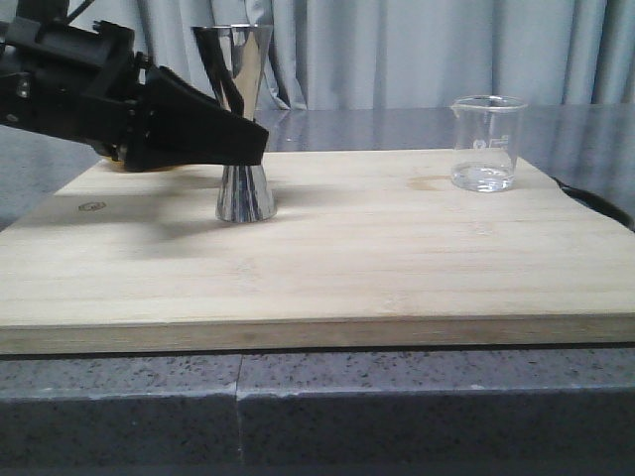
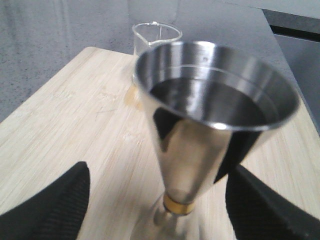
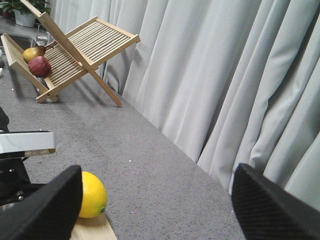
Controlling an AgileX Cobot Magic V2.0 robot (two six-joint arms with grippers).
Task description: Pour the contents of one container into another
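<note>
Steel jigger (image 1: 244, 119) between open left gripper (image 2: 157, 212) fingers

The jigger (image 1: 244, 149) is a shiny steel hourglass shape, standing upright on the wooden board left of centre in the front view. Its upper cone flares wide at the top of the frame; the lower cone sits flat on the wood. In the left wrist view the jigger (image 2: 210, 125) fills the middle, with a thin gold band at its narrow waist and a dark inside.

The beaker (image 1: 485, 143) is small, clear glass, with a pouring lip and faint white print. It stands upright at the board's upper right, well apart from the jigger.
</note>
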